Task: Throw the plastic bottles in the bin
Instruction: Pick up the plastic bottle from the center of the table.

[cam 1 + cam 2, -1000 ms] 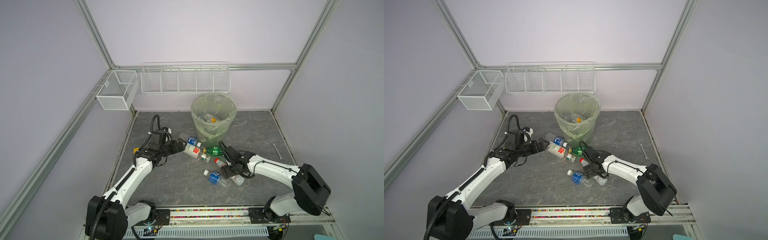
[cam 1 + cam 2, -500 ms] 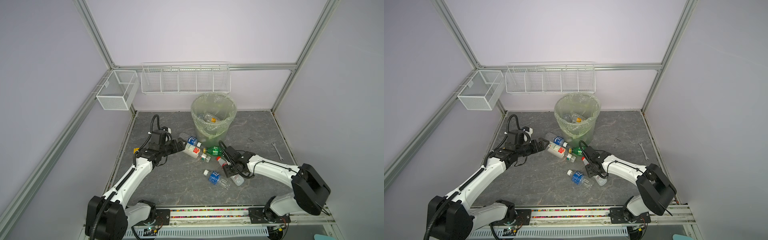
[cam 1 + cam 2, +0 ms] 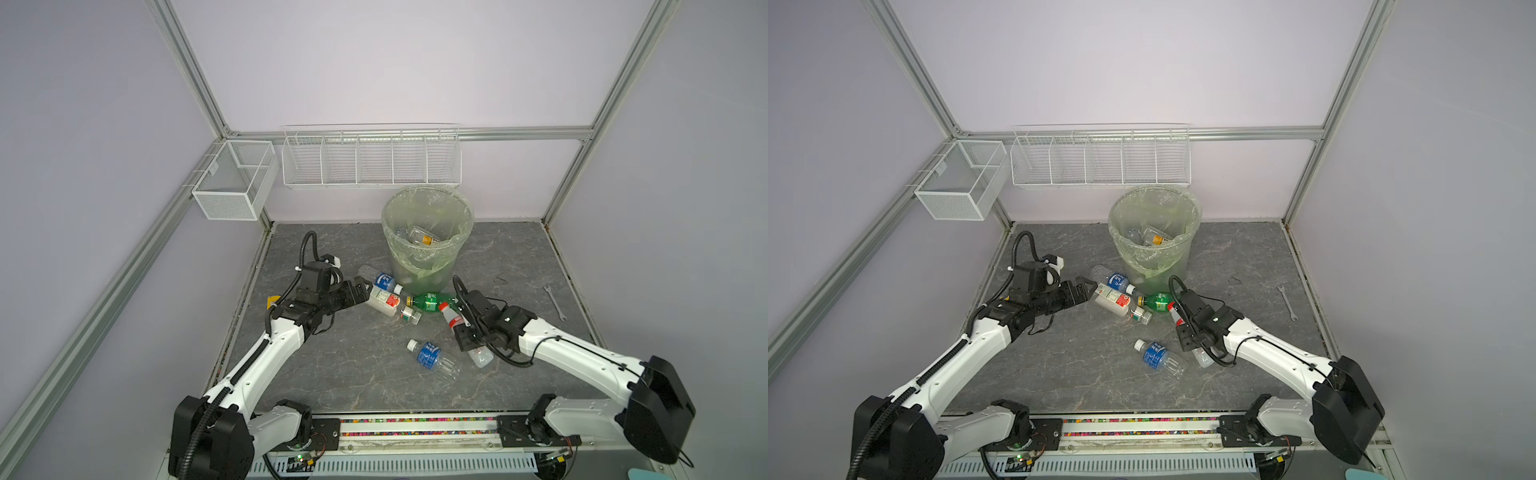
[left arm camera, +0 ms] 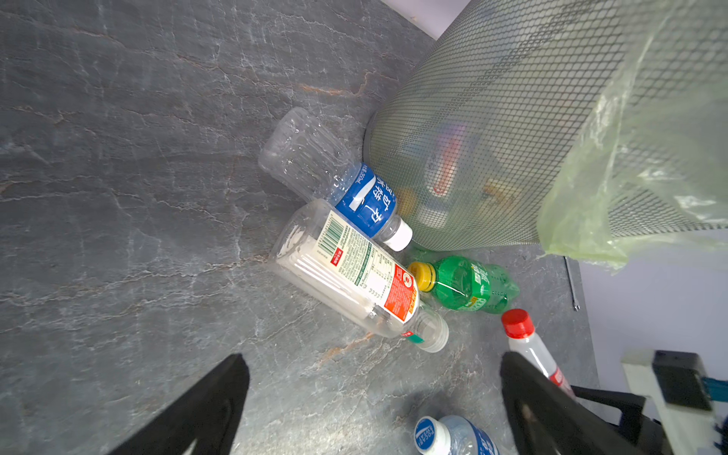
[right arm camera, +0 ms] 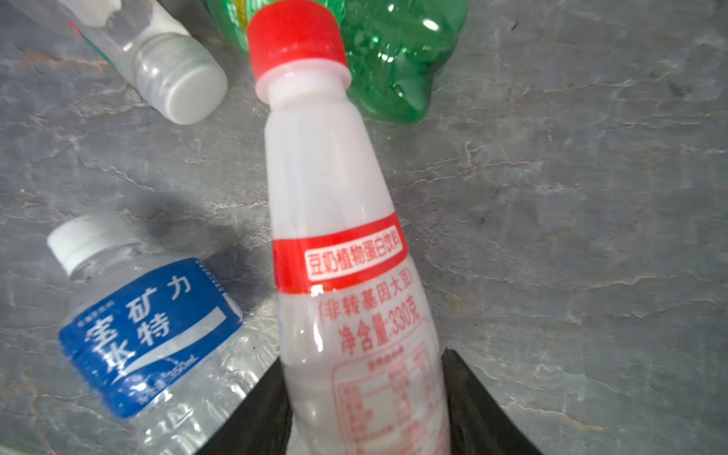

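Two claws, left claw (image 4: 374,358) gaping wide, right claw (image 5: 362,360) clamping red-capped bottle (image 5: 335,197), base cut off

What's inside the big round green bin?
In both top views, the round pale-green bin with its clear plastic bag holds a few clear plastic bottles, one with an orange label. How many lie deeper is hidden by the bag and the bin's wall.

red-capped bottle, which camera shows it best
The right wrist view: the red-capped bottle fills the frame, label readable, body between the fingers. Both top views show it small and partly covered. The left wrist view shows only its cap and upper part.
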Controlling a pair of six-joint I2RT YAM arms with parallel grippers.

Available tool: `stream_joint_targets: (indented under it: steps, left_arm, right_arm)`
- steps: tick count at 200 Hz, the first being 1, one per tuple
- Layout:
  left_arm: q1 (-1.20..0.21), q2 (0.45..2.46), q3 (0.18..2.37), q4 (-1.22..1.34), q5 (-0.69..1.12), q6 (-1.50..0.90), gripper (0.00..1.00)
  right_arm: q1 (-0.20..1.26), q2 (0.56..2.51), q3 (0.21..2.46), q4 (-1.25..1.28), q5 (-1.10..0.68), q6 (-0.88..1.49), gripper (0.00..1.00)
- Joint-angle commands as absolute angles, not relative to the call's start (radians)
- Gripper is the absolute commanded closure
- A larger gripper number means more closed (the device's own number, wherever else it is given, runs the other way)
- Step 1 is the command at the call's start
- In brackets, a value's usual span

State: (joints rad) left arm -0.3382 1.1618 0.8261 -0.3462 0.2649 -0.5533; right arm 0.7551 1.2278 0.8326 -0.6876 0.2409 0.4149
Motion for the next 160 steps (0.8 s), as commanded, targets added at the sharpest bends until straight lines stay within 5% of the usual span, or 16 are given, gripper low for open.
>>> stream_joint_targets:
  steps: [1, 99, 160]
  left_arm:
    - [-0.333, 1.128, 0.823, -0.318, 0.250, -0.564, 0.01]
    - [-0.333, 1.109, 0.758, -0.228, 0.292, -0.609, 0.01]
    - [-0.334, 1.139, 0.727, -0.117, 0.313, -0.692, 0.01]
  right_arm:
    - [0.755, 1.161, 0.831, -0.759, 0.298, 0.466, 0.41]
    - [0.661, 0.878, 0.976, -0.868, 0.365, 0.461, 0.41]
    - [0.627, 0.899, 1.131, -0.821, 0.325, 0.394, 0.41]
